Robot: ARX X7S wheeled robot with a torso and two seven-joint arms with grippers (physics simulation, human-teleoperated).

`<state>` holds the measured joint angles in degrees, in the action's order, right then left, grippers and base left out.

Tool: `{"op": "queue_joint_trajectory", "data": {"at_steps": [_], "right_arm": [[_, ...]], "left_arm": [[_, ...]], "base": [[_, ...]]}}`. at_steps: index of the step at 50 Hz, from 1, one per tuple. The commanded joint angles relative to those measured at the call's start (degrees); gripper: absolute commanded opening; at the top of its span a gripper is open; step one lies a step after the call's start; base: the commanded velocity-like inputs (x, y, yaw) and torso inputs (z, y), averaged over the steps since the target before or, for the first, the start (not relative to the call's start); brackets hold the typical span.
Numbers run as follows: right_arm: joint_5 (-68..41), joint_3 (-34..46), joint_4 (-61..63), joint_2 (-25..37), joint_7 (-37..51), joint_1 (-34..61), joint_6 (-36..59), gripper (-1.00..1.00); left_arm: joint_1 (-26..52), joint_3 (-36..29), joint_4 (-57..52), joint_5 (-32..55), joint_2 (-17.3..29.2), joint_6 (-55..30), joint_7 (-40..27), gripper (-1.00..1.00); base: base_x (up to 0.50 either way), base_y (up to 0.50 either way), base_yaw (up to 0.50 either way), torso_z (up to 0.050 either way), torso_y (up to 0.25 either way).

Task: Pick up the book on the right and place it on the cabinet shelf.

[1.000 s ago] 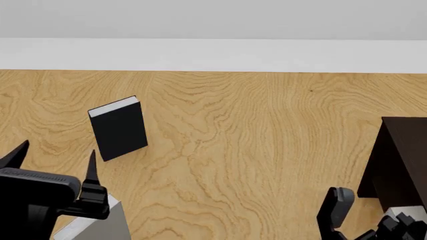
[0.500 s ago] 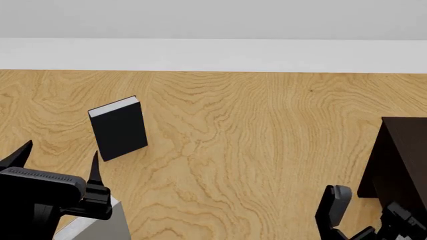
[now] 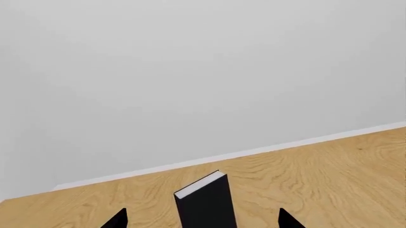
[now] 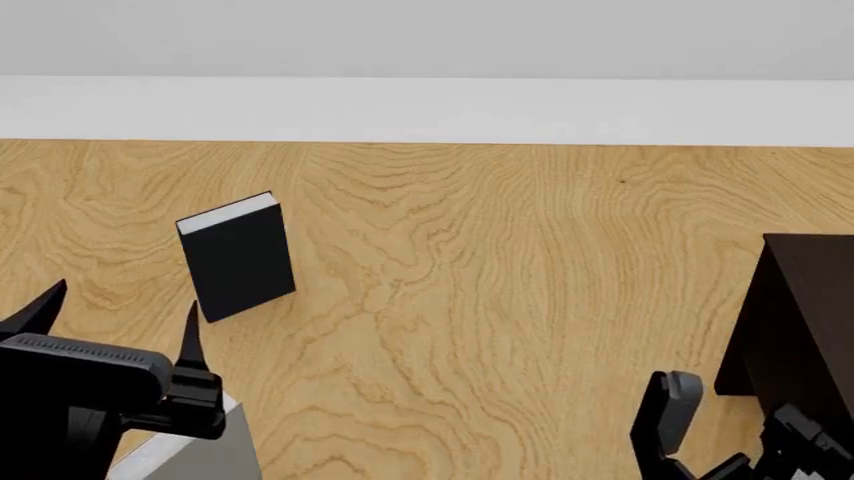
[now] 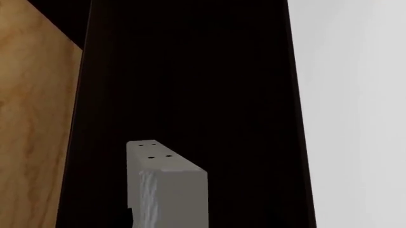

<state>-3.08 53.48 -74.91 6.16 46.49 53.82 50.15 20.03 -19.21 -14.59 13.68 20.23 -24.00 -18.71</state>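
In the right wrist view the book (image 5: 168,190), light grey with whitish page edges and small dark dots on its end face, stands up from my right gripper (image 5: 166,222), which is shut on it. The black fingers barely show against the dark. Right behind the book looms the very dark cabinet (image 5: 190,71); its shelf board does not stand out in the blackness. The head view shows the cabinet (image 4: 807,310) at the right edge, with my right arm (image 4: 671,412) just left of it. My left gripper (image 4: 123,308) is open and holds nothing.
A black book (image 4: 238,255) stands upright on the wooden floor (image 4: 507,280), a little beyond my left fingertips; it also shows in the left wrist view (image 3: 204,204). Another grey book (image 4: 220,450) lies under my left arm. A white wall (image 4: 427,110) borders the floor.
The right arm moved up a little in the head view and the held book's pale corner slipped out of the head view at the bottom right. The left gripper shifted slightly to the right. Nothing has moved in the last half second.
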Motion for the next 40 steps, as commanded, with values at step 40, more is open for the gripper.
{"op": "queue_joint_trajectory", "data": {"at_steps": [40], "right_arm": [[2.82,10.50,-0.08,-2.16,-4.58,1.09,-12.35,1.00]], "left_arm": [[-0.63,-0.10,-0.30,1.16,0.23,1.00,-0.38,1.00]], "base": [[0.00,0.00,0.00,0.000,0.001]]}}
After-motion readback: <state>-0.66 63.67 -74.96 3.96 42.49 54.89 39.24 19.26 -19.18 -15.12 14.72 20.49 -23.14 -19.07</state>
